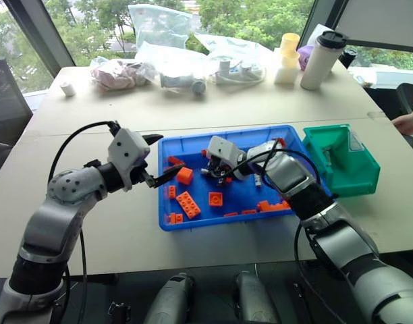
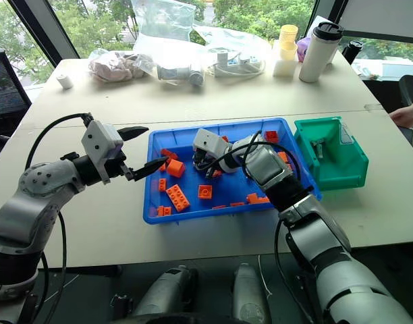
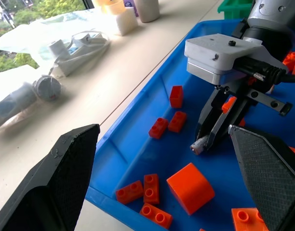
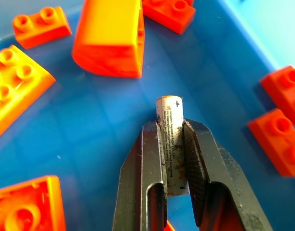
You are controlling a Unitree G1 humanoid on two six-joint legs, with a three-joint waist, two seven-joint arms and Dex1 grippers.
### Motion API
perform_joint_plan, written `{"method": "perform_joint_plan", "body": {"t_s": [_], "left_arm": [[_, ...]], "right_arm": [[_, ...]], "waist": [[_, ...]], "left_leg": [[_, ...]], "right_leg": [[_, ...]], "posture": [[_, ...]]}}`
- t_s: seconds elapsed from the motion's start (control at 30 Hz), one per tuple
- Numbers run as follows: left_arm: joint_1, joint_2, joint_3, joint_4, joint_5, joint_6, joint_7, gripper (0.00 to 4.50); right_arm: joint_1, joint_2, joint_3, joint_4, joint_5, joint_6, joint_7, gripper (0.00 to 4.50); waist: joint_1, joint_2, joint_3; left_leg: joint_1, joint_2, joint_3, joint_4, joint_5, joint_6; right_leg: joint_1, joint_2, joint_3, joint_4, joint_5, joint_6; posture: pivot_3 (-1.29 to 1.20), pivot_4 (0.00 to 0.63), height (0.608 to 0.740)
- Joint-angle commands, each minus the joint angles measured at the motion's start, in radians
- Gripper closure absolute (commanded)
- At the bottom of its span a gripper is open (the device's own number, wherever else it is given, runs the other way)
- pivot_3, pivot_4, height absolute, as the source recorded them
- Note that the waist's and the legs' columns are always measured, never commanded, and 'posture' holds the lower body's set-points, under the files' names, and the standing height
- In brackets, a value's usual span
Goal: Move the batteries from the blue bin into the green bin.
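The blue bin lies mid-table, strewn with orange toy bricks. My right gripper reaches down into its middle and is shut on one grey-silver battery. Its two black fingers clamp the cylinder's sides, and its end sticks out just above the bin floor. The left wrist view shows the same battery between those fingers. My left gripper is open and holds nothing, hovering level over the bin's left rim. The green bin stands against the blue bin's right side with a small grey object inside.
Along the table's far edge lie clear plastic bags, a white tumbler, yellow cups and a small white roll. A person's hand rests at the right edge, beyond the green bin.
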Motion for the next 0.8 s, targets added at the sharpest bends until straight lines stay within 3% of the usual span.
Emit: {"method": "perform_joint_plan", "body": {"t_s": [0.03,0.4,0.63,0.8], "left_arm": [[-0.017,0.004,0.013,-0.035,-0.003,-0.01,0.0,0.0],[-0.082,-0.042,-0.057,0.064,0.016,-0.069,-0.044,0.0],[-0.125,-0.069,-0.083,0.131,0.035,-0.117,-0.077,0.0],[-0.131,-0.075,-0.084,0.145,0.042,-0.131,-0.086,0.0]], "right_arm": [[-0.027,-0.141,-0.179,-0.151,0.026,0.071,-0.014,4.46],[0.104,-0.533,-0.435,-0.149,-0.033,0.138,-0.13,4.46],[0.196,-0.601,-0.47,-0.132,-0.022,0.118,-0.145,4.46],[0.242,-0.598,-0.486,-0.151,0.009,0.123,-0.136,1.99]], "waist": [[0.004,0.0,0.0],[0.009,0.0,0.0],[-0.003,0.0,0.0],[0.001,0.001,0.0]], "left_leg": [[0.0,0.0,0.0,0.0,0.0,0.0],[-0.001,0.0,0.001,-0.001,0.0,0.0],[0.0,0.001,0.002,-0.001,0.0,0.001],[0.0,0.001,0.003,0.0,0.0,0.001]], "right_leg": [[0.0,0.0,0.0,0.0,0.0,0.0],[0.001,-0.001,0.0,-0.001,0.0,0.0],[0.001,-0.001,0.001,-0.001,0.0,0.0],[0.001,-0.001,0.001,-0.001,0.0,0.0]], "posture": [[0.0,0.15,0.74],[0.0,0.15,0.74],[0.0,0.15,0.74],[0.0,0.15,0.74]]}}
